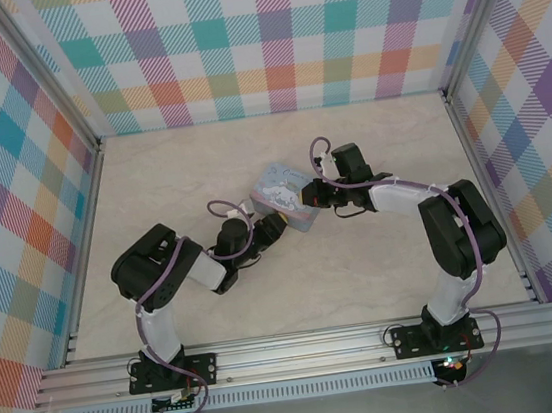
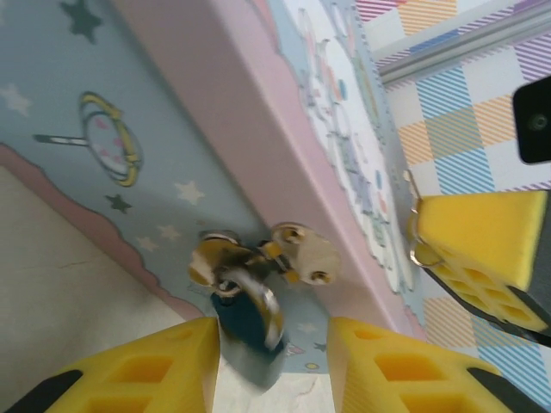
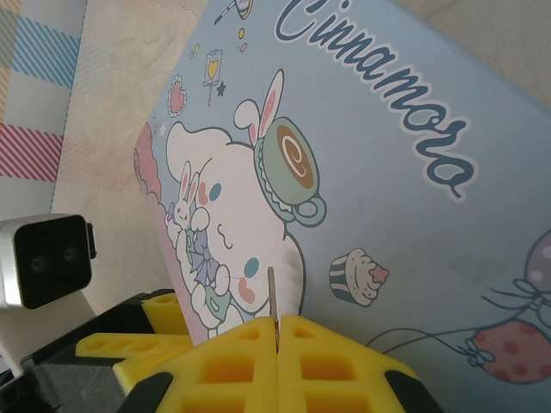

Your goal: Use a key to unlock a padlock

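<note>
Where the arms meet: left gripper point(image 1: 271, 229) and right gripper point(image 1: 307, 203) flank the Cinnamoroll tin point(image 1: 279, 188).
Padlock point(image 2: 245, 334), left wrist: hangs from the tin's clasp point(image 2: 301, 254) between parted jaws; steady it first; keyhole hidden.
Key point(image 3: 272, 297), right wrist: clamped in closed jaws, tip over the lid point(image 3: 387, 172); bow buried, probably needs re-aiming downward.

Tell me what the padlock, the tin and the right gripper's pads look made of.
Padlock: glossy teal body, bright silvery shackle with glints; likely metal. Tin: smooth printed surface with soft sheen; probably painted sheet metal. Right gripper's pads: matte yellow, hollow-celled; foam or soft plastic, hard to tell.
</note>
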You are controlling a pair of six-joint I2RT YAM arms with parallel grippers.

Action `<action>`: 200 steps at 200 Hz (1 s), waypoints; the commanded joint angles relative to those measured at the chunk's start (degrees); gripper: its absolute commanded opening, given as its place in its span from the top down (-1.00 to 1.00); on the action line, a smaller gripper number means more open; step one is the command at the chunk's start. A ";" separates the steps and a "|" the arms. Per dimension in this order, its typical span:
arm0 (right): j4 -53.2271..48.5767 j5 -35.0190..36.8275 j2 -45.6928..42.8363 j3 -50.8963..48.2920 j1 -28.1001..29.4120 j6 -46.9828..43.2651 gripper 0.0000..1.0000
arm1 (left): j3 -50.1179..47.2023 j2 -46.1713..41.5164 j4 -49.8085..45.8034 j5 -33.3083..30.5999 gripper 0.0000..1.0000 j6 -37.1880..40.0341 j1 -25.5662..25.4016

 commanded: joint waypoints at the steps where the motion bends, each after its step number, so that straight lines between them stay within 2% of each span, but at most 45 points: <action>1: -5.50 1.05 0.57 -1.95 0.29 -0.03 0.92 | 0.91 1.91 0.01 -2.53 0.24 -1.09 -0.58; 41: -5.74 1.08 0.48 -1.70 0.32 -0.33 0.92 | 2.23 3.02 -0.40 -2.14 0.26 -0.72 -0.62; 120: -5.58 1.03 -0.36 -1.85 0.29 -0.70 0.92 | 2.20 1.62 -1.63 -1.79 0.73 0.71 -0.62; 150: -5.80 -0.16 -3.97 -2.19 -0.01 -2.38 0.91 | 2.74 -1.40 -4.21 0.53 0.89 1.56 -0.58; 200: -10.95 -5.28 -13.99 -6.23 -1.48 -5.46 0.91 | 3.99 -6.36 -10.79 5.04 0.92 2.39 -0.71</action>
